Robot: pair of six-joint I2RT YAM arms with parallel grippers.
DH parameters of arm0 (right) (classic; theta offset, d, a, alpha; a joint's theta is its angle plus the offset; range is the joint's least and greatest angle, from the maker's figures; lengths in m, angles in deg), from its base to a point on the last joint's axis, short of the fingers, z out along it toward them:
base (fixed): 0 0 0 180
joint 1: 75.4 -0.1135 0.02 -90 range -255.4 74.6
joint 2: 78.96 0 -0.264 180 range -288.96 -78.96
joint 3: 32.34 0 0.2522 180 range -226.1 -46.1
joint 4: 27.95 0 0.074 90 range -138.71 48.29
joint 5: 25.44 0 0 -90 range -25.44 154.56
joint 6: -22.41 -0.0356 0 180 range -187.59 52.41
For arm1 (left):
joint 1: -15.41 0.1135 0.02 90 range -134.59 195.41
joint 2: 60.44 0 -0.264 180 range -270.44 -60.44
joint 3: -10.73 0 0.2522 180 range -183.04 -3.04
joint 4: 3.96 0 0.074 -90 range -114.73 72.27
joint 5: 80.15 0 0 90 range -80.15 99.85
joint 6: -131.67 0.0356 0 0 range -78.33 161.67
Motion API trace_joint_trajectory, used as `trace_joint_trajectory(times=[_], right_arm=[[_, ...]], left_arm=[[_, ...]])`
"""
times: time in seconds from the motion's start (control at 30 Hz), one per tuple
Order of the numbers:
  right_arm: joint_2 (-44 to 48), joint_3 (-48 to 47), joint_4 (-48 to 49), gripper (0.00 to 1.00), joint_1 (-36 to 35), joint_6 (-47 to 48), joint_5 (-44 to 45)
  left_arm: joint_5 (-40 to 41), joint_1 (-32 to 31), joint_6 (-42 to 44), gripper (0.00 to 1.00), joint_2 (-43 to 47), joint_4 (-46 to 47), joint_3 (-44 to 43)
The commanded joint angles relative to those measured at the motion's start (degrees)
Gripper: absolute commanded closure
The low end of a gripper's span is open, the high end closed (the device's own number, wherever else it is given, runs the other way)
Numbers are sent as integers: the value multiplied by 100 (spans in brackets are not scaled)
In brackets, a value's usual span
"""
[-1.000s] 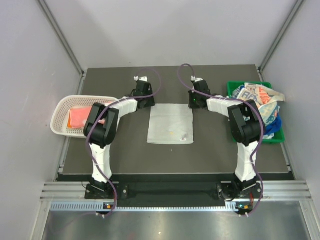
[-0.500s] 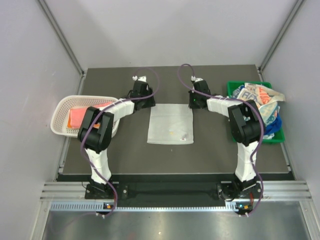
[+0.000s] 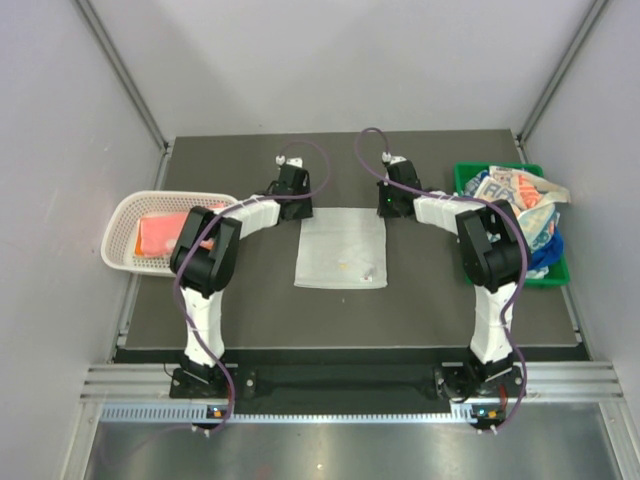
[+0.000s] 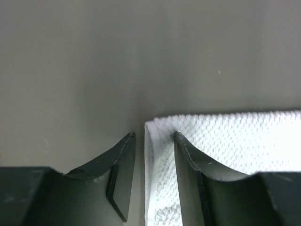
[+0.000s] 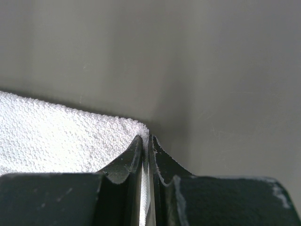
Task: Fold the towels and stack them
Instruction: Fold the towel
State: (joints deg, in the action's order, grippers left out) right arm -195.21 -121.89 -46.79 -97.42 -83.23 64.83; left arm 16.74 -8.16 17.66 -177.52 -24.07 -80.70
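Top view, read left to right: the white mesh basket (image 3: 122, 212) at the table's left edge holds the orange towel (image 3: 155, 236), folded flat. The left gripper (image 4: 153, 155) stands with jaws parted astride the far-left corner of the white towel (image 3: 342, 248), one finger on bare table (image 3: 250, 300), the other over the cloth, nothing pinched yet. The white towel lies spread flat at the table's centre, between the arms. The right gripper (image 5: 146, 141) is clenched on the far-right corner, a sliver of cloth showing between its jaws. The green bin (image 3: 462, 172) at right carries a heap of crumpled towels (image 3: 515, 195) not yet folded. Likely faults: the left jaws may close on the very hem and lose it, or nip only the table; a lift begun with one corner held would probably skew the fold; the right pinch is shallow and could slip under tension. Materials: the basket is a rounded plastic lattice; the towel is a limp rectangle of nubbly, waffle-like weave; the table is smooth and dark grey; the bin is rigid and straight-walled.
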Motion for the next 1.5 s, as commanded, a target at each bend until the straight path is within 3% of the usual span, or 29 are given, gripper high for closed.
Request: trace_joint_trajectory(times=[0.0,0.13,0.47,0.7,1.07,1.47], right_arm=[[102,-76,262,93,-74,-44,-140],[93,-76,271,93,-74,-44,-142],[67,-76,262,93,-74,-45,-186],[120,-120,253,94,-74,-27,-212],[743,423,1158,100,-13,-106,-212],[1815,2075,2424,100,-13,-369,-273]], left_arm=[[417,2,-77,56,-175,-200,-178],[479,2,-130,60,-263,-235,-240],[357,2,-183,81,-307,-51,-55],[295,11,-165,100,-237,81,-82],[321,72,-86,100,509,968,172],[-416,63,-428,100,1652,2128,1508]])
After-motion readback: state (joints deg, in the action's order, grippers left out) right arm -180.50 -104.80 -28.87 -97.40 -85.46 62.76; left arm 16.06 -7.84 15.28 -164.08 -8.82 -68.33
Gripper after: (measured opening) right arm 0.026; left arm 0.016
